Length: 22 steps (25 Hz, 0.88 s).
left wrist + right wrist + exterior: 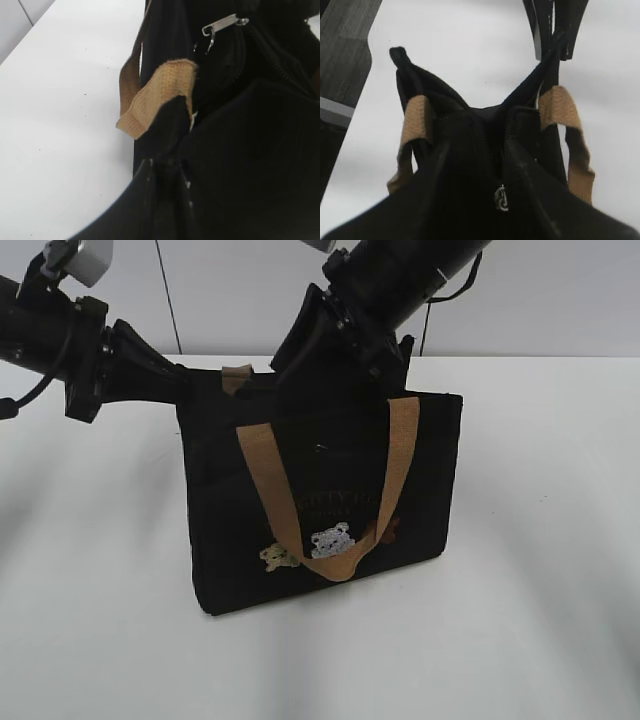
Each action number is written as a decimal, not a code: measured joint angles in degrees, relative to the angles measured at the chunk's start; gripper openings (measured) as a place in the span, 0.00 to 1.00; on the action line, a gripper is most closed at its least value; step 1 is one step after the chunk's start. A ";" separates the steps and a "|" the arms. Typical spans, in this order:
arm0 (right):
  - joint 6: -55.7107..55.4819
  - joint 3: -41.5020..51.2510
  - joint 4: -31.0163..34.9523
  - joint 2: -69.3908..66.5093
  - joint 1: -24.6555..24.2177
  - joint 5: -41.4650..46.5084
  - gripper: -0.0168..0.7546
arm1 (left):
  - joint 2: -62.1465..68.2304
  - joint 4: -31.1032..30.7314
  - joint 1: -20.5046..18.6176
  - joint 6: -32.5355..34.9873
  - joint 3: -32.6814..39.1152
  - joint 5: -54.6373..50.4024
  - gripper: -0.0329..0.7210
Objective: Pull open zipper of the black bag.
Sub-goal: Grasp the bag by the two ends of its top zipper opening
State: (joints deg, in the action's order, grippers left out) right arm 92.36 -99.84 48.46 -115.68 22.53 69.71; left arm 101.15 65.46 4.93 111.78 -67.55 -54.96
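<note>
I have the bag (320,500) standing upright mid-table (540,620), handles (400,455) draped down its front. My left gripper (162,170) is pinched nearly closed on the fabric at the bag's top end corner, bracing it. My right gripper (345,335) sits over the top edge, jaws partly apart; it does not yet hold the pull tab (222,24). The zipper (502,165) runs along the top. I judge this the lining-up step: next I open my right gripper and close it on the tab, to draw it along the zip line, away from the braced end.
</note>
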 joint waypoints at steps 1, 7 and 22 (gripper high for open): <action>-1.76 0.00 0.16 0.00 0.00 0.00 0.37 | 0.00 0.00 0.00 0.00 0.00 0.00 0.11; -28.40 -2.73 0.50 0.00 -1.15 -3.56 0.36 | 0.00 0.00 0.00 0.00 0.00 0.00 0.11; -61.17 -4.76 -9.30 -1.66 1.02 -3.53 0.35 | 0.00 0.15 0.00 0.00 0.00 -0.13 0.11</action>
State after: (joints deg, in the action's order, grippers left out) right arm 31.19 -104.60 39.16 -117.34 23.55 66.18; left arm 101.15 65.61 4.93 111.78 -67.55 -55.09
